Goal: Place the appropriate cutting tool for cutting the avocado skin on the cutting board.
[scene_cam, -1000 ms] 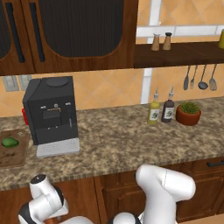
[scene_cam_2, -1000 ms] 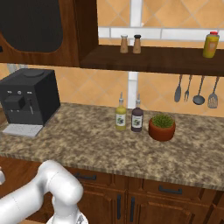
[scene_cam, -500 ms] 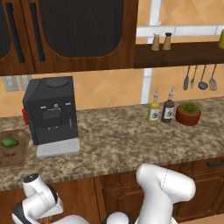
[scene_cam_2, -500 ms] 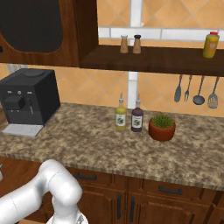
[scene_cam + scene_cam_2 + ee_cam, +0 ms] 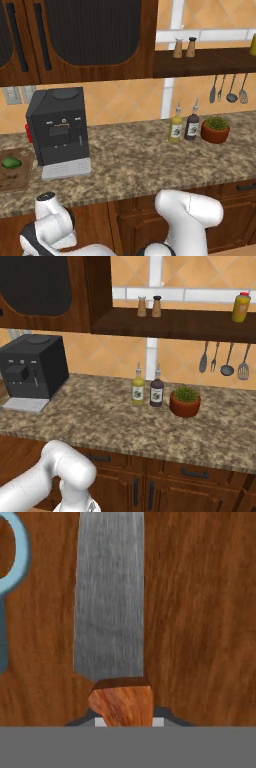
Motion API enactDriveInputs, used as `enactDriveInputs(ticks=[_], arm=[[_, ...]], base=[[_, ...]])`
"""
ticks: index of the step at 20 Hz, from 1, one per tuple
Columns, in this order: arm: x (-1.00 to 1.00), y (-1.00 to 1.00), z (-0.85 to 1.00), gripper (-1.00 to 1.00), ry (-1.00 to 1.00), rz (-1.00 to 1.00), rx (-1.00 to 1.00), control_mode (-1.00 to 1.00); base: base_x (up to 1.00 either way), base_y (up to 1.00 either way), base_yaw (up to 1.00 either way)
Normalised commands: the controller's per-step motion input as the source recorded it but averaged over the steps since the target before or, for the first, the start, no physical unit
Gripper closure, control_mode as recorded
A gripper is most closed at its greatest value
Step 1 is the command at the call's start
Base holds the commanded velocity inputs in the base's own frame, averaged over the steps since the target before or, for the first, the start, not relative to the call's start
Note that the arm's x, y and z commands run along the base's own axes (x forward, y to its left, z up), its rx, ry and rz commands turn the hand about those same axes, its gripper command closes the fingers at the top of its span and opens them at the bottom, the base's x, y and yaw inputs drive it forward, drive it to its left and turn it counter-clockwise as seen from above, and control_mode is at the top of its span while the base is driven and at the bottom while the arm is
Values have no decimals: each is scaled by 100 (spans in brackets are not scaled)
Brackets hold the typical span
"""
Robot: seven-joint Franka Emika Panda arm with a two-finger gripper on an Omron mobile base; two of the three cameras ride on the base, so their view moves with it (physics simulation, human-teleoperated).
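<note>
White rounded arm [image 5: 187, 215], dark joints

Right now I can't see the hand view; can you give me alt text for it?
The knife lies close below the camera on brown wood, its grey blade running up the picture and its orange-brown handle between the claw tips. A light-blue peeler loop sits at the left edge.
</note>
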Motion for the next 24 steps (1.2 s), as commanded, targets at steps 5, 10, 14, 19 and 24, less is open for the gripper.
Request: enactDriveInputs(ticks=[5,10,14,19,24], arm=[[-61,-7,96,100,0,1,15,-100],[-62,0,97,100,0,4,5,-100],[-64,0,99,100,0,5,2,-100],[-34,0,100,100,-4,6,0,-100],[-1,0,100,100,-5,7,0,-100]], base=[[0,0,0],[0,0,0],[0,0,0],[0,0,0],[0,0,0]])
